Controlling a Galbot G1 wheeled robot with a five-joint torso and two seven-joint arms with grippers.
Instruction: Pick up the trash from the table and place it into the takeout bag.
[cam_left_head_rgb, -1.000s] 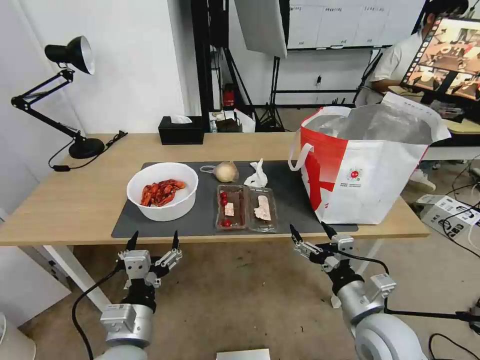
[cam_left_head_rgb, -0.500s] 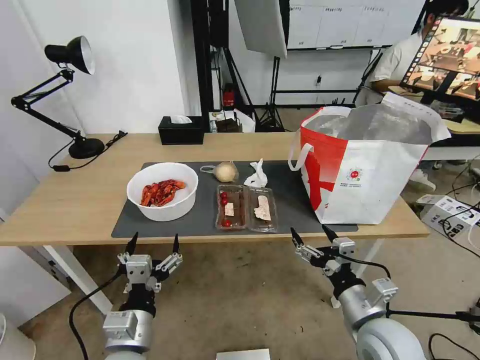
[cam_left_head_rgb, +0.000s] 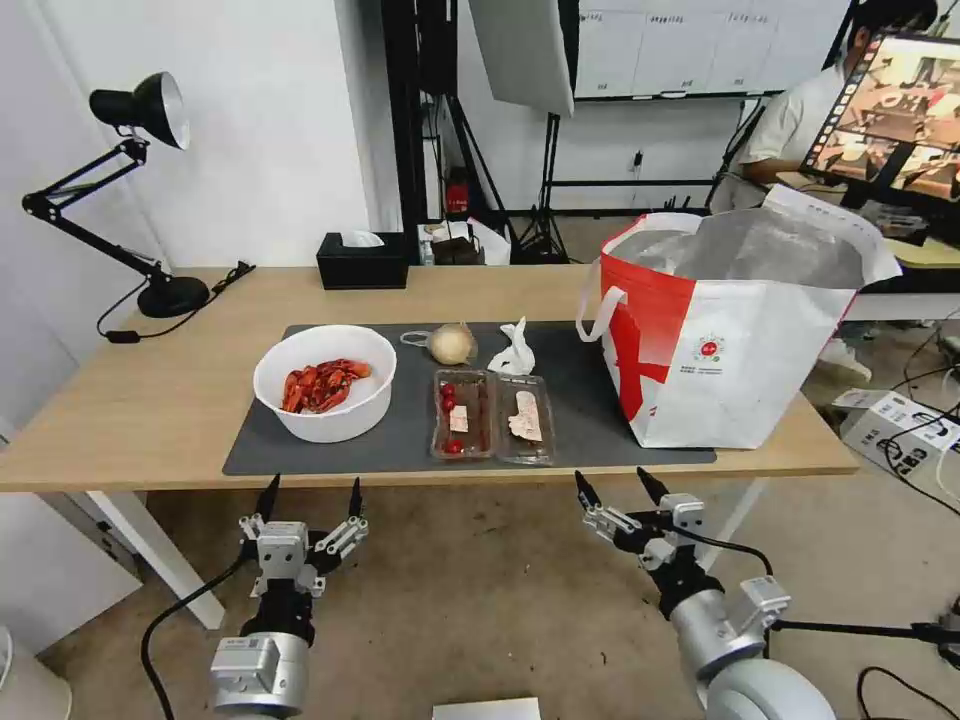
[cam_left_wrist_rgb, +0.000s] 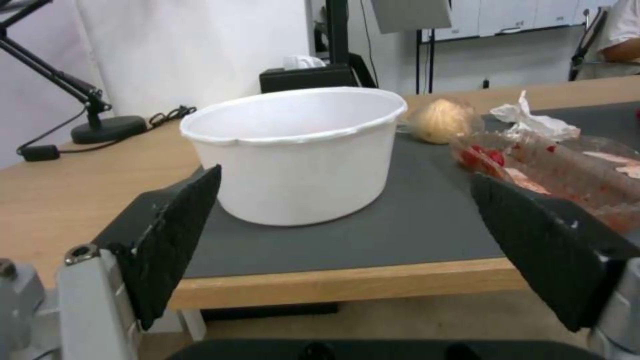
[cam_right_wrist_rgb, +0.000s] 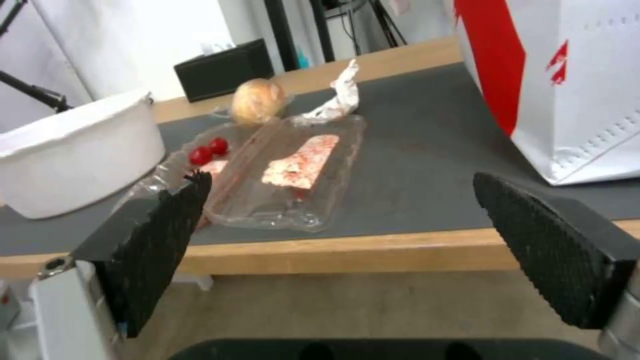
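Observation:
On the dark mat of the table (cam_left_head_rgb: 150, 400) lies the trash: a white bowl (cam_left_head_rgb: 325, 382) (cam_left_wrist_rgb: 300, 150) of red crayfish shells, a clear hinged tray (cam_left_head_rgb: 492, 416) (cam_right_wrist_rgb: 280, 170) with cherry tomatoes and paper scraps, a wrapped beige ball (cam_left_head_rgb: 452, 343) (cam_right_wrist_rgb: 257, 100) and a crumpled white tissue (cam_left_head_rgb: 515, 350) (cam_right_wrist_rgb: 337, 97). The white-and-red takeout bag (cam_left_head_rgb: 735, 330) (cam_right_wrist_rgb: 573, 75) stands open at the mat's right end. My left gripper (cam_left_head_rgb: 310, 492) hangs open below the table's near edge, facing the bowl. My right gripper (cam_left_head_rgb: 613, 485) is open too, below the edge in front of the gap between the tray and the bag.
A black tissue box (cam_left_head_rgb: 362, 262) sits at the table's far edge and a black desk lamp (cam_left_head_rgb: 130, 200) at the far left corner. White table legs (cam_left_head_rgb: 150, 550) stand beside the left arm. A person sits at a screen behind the bag. Boxes and cables lie on the floor at right.
Both grippers have sunk a little lower below the table's front edge, and the right one has shifted slightly left. Nothing on the table has moved.

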